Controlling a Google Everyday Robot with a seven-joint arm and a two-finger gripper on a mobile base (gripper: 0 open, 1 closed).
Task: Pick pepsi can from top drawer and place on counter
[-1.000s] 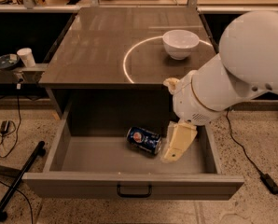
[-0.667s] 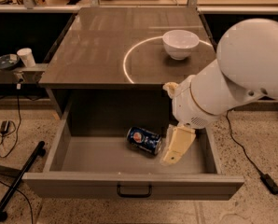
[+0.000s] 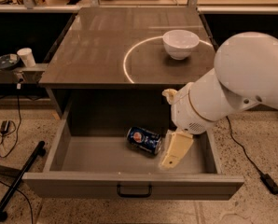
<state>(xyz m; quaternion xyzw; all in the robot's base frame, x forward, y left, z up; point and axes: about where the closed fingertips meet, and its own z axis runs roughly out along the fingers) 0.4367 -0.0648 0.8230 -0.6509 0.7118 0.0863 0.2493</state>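
The pepsi can (image 3: 144, 140) lies on its side on the floor of the open top drawer (image 3: 134, 183), a little right of the middle, logo facing up. My gripper (image 3: 173, 153) reaches down into the drawer just right of the can, its cream tip close beside the can's right end and near the drawer floor. The bulky white arm (image 3: 232, 90) hangs over the drawer's right side and hides part of it. Behind and above lies the counter (image 3: 97, 45), glossy, with a pale circular arc marked on it.
A white bowl (image 3: 180, 43) stands on the counter inside the arc. A white cup (image 3: 25, 57) and a dark dish (image 3: 6, 61) sit on a low shelf at left. Cables and a black bar (image 3: 17, 181) lie on the floor at left, and a cable (image 3: 251, 160) at right.
The gripper has sunk slightly lower into the drawer beside the can. The can has not moved.
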